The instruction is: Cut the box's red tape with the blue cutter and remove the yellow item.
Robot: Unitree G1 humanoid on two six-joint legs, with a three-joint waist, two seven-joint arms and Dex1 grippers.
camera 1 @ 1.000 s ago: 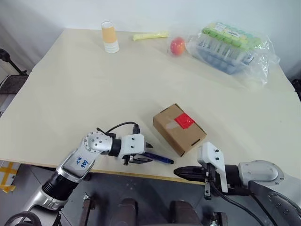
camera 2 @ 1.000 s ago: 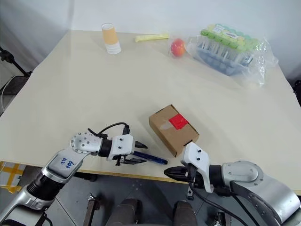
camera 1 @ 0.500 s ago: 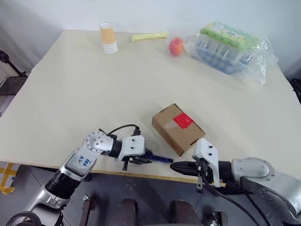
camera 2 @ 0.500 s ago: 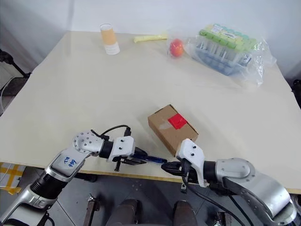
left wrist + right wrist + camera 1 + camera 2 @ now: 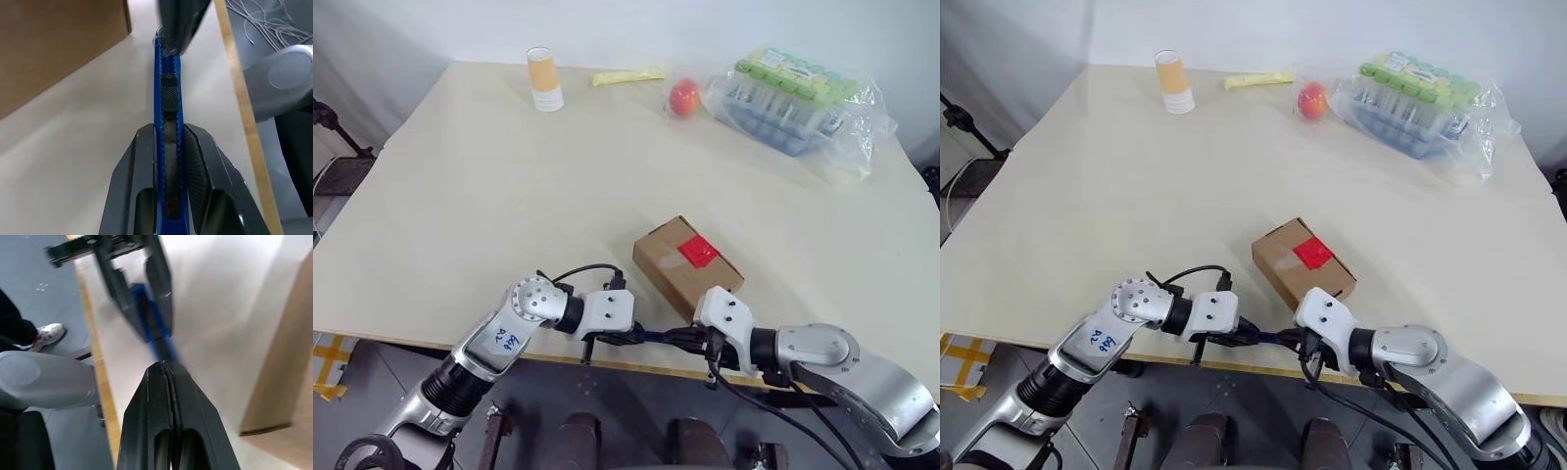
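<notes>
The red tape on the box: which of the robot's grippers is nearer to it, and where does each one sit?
Right. The right gripper sits shut just below the box carrying the red tape, at the table edge. The left gripper, clamping the blue cutter, is farther out to the left.

A wide cream desk [image 5: 480, 186] with a pale wooden front edge is standing against a plain white wall [image 5: 636, 24], which is running along its far side. Soft, even light is falling across the desk top, leaving only faint shadows. Below the desk's near edge, a grey floor [image 5: 357, 377] is showing, with yellow tape marks [image 5: 325, 354] lying near the desk's left corner. Beside the desk's left side, a dark stand with cables [image 5: 335, 137] is sitting.
</notes>
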